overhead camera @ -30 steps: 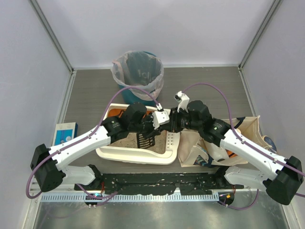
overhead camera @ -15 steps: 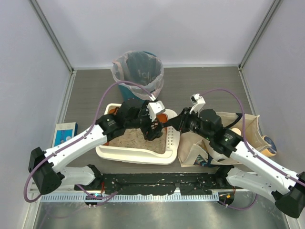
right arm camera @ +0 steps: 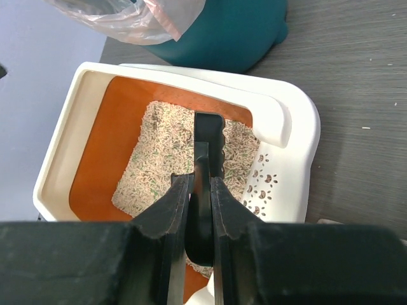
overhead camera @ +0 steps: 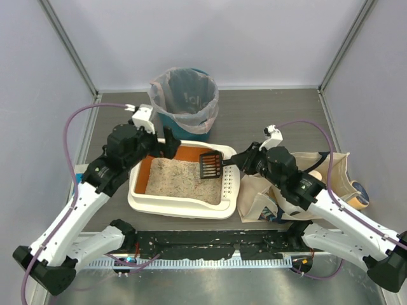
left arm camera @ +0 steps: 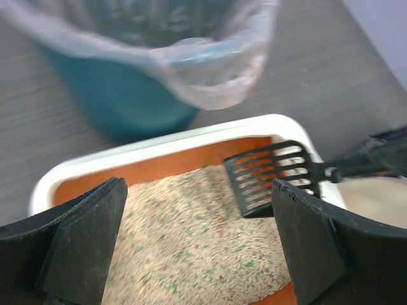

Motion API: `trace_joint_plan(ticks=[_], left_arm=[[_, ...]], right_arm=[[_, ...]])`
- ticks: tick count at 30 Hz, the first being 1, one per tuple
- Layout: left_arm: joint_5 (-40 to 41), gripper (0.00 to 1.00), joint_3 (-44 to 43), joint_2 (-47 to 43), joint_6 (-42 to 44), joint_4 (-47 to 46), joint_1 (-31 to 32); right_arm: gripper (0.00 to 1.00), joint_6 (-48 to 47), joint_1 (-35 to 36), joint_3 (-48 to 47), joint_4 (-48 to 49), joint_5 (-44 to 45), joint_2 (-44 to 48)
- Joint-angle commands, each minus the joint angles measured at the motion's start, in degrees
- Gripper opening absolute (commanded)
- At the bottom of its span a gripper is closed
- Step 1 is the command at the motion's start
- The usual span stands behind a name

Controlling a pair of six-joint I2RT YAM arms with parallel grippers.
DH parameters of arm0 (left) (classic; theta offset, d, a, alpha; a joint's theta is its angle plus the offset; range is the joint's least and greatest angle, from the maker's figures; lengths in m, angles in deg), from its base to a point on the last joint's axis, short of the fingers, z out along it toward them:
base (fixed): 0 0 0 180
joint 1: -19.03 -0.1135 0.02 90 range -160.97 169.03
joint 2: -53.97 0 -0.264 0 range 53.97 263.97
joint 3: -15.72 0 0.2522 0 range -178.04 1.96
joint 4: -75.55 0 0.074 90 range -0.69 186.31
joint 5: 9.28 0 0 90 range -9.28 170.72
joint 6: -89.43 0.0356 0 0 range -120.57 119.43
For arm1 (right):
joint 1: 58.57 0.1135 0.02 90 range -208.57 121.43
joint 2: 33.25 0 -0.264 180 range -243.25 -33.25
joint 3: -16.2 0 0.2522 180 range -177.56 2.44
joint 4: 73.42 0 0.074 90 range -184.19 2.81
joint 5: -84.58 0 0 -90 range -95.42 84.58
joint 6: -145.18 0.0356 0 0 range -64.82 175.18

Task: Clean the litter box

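Note:
The litter box (overhead camera: pixel 180 206), a cream-white tray with orange inner walls and grey-beige litter, lies in the middle of the table. A black slotted scoop (overhead camera: pixel 210 164) hangs over its right end, above the litter. My right gripper (overhead camera: pixel 236 162) is shut on the scoop's handle; in the right wrist view that gripper (right arm camera: pixel 200 190) clamps the thin handle with the scoop (right arm camera: pixel 208 136) edge-on beyond it. My left gripper (overhead camera: pixel 166 145) stands open over the box's far left rim. In the left wrist view the same gripper (left arm camera: pixel 200 241) holds nothing, with litter below and the scoop (left arm camera: pixel 270 178) to the right.
A teal bin with a plastic liner (overhead camera: pixel 184 98) stands just behind the litter box. A beige cloth tote bag (overhead camera: pixel 331 178) lies to the right under my right arm. A small blue and white box (overhead camera: pixel 86 176) sits at the left wall.
My left gripper opened, let go of the scoop and drew back to the left. The right gripper now holds the scoop by its handle and has shifted slightly right.

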Motion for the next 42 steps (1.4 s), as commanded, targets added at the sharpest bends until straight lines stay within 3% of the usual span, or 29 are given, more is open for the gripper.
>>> trace_joint_plan(ticks=[1,8,13,16,22,27,35,36,42], left_arm=[[10.5,1.00,-2.7,-2.1,-4.9,14.1,-5.7],[8.7,1.00,-2.4,0.4,-6.3,20.6,-16.7],[10.8,1.00,0.3,1.7,-6.4,15.7,-17.0],[12.2,1.00,-0.3,3.6,-6.3,15.2,-17.0],[12.0,0.97,-0.3,3.3,-7.8,17.7,-17.1],[14.7,0.92,-2.7,4.6,-11.1,26.6,-17.1],[13.9,0.73,-1.1,6.7,-12.2,29.8,-17.0],[13.4,0.67,-0.8,6.7,-12.2,29.7,-17.1],[10.7,0.46,2.6,6.7,-10.6,27.3,-17.1]], right_arm=[[0.01,-0.8,0.5,-7.0,-4.1,1.9,-3.0],[0.01,-3.0,0.7,-11.1,-5.9,0.2,-8.2],[0.01,-1.0,0.6,-11.5,-3.6,-1.3,-14.0],[0.01,-3.0,0.5,-17.5,-7.5,-1.7,-17.2],[0.01,-7.7,-0.5,-27.5,-11.5,5.5,-17.5],[0.01,-8.6,-2.8,-33.6,-16.8,2.0,-20.8],[0.01,-10.8,-3.2,-32.2,-17.3,-8.6,-24.3],[0.01,-11.1,-3.2,-32.1,-17.0,-10.8,-24.4],[0.01,-12.0,-3.2,-27.8,-13.1,-9.5,-24.7]])
